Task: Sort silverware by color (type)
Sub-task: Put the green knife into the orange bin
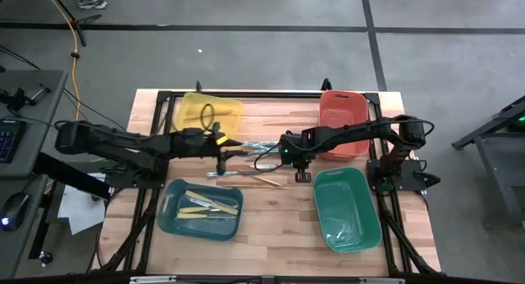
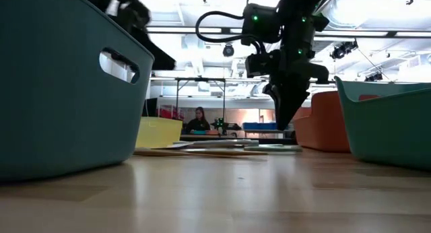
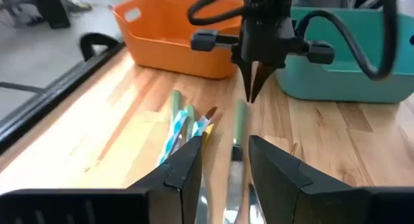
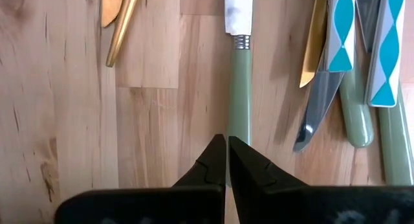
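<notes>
Loose silverware (image 1: 256, 162) lies flat on the wooden table between the four bins. It includes a green-handled knife (image 4: 239, 88), gold pieces (image 4: 119, 23) and pieces with teal diamond-patterned handles (image 4: 339, 30). My right gripper (image 4: 226, 160) points down, shut, with its tips just over the green knife handle (image 3: 240, 120); I see a gap beneath them in the low view. My left gripper (image 3: 223, 162) comes in well above the table from the table's left and stands part open, facing the pile and touching nothing. Cream-yellow pieces (image 1: 209, 204) lie in the blue bin.
A yellow bin (image 1: 230, 112) stands at the far left and an orange bin (image 1: 343, 112) at the far right. A blue bin (image 1: 172, 210) is at the near left and a green bin (image 1: 349, 222) at the near right. Bare wood lies between the two near bins.
</notes>
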`<state>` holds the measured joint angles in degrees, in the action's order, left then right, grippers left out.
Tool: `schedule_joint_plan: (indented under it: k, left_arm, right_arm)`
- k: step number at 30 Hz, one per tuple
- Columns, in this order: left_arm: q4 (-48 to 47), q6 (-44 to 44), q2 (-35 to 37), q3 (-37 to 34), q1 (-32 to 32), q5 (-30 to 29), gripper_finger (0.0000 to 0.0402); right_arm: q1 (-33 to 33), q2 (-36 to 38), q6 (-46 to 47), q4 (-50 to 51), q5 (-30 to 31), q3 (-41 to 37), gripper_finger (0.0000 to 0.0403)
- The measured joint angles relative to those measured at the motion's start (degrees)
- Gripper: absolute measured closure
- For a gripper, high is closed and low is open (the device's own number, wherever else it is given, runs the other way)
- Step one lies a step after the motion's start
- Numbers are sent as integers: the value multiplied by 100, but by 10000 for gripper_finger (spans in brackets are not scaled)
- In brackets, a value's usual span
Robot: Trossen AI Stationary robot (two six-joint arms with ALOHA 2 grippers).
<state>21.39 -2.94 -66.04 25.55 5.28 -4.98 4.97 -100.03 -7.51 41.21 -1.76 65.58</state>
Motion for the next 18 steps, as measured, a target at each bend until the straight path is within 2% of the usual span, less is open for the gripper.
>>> schedule_joint_plan:
  k: [6,10,14,18]
  left_arm:
    - [-131,-86,-1323,653,0,407,284]
    - [-428,290,-1907,969,0,449,284]
    - [-918,539,-1986,1290,68,442,284]
    - [-1819,448,-1575,1541,198,433,284]
  right_arm:
    - [0,0,-12,3,0,-1,403]
    - [0,0,-48,-15,0,-2,403]
    - [-13,0,-4,-458,-76,-4,403]
    - [-26,0,-2,-1025,-201,-4,396]
